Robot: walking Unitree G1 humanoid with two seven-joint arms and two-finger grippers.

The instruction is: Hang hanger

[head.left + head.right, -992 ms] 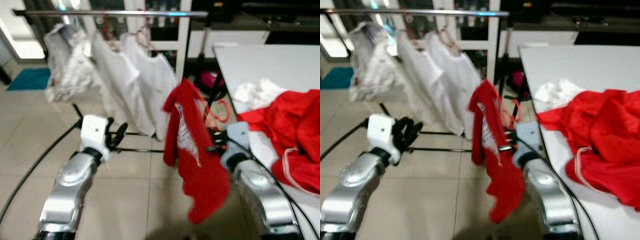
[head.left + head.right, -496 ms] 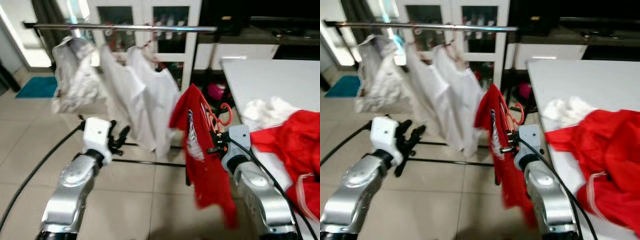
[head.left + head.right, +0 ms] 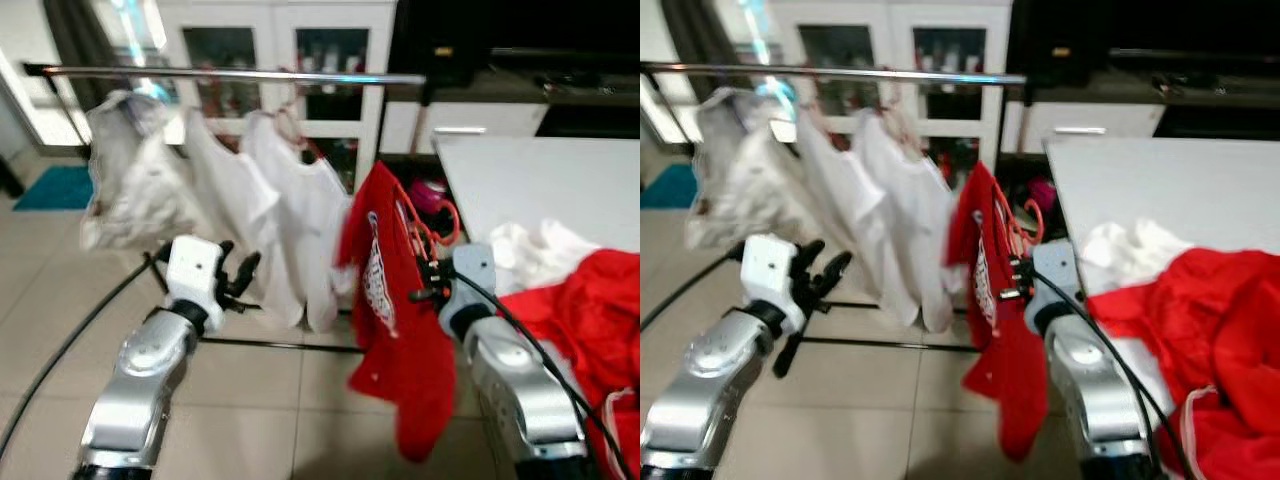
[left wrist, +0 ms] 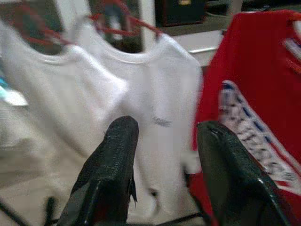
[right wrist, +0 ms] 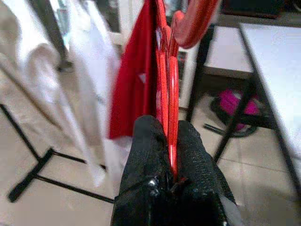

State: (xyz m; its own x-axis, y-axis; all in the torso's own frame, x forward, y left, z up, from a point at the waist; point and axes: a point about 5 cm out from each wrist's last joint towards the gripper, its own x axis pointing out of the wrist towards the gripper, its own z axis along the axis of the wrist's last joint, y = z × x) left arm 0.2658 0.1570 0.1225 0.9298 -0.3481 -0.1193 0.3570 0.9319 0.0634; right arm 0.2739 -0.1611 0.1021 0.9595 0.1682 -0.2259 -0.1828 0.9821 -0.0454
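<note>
Before the clothes rail (image 3: 230,74), in the left eye view, the right gripper (image 3: 425,282) holds up a red hanger (image 3: 425,228) with a red shirt (image 3: 395,330) draped on it, the shirt hanging beside the robot's right forearm and just right of the white shirts (image 3: 275,215) already on the rail; the left gripper (image 3: 238,272) is raised near those white shirts with nothing in it. To the right stands a white table (image 3: 530,175) with a heap of red cloth (image 3: 590,320) and some white cloth (image 3: 535,250) on it. The right eye view tells the same scene, with the hanger's hook (image 3: 1032,215) below the level of the rail and well short of it. In the left wrist view the two black fingers (image 4: 113,160) stand apart with only air between them, pointed at the white shirts and the edge of the red one. In the right wrist view the fingers (image 5: 148,155) are pressed together on the thin red wire of the hanger, low on its frame, with the hook curving up beyond them. The load looks light, but it is two things of different temper: the hanger is stiff, thin and smooth, likely to swivel in a narrow pinch, while the shirt is soft and will sway and could slide off a shoulder. Holding the rigid frame low down, as now, seems the right place, since it leaves the hook free to go over the rail; taking hold of the cloth would give no control of the hook.
</note>
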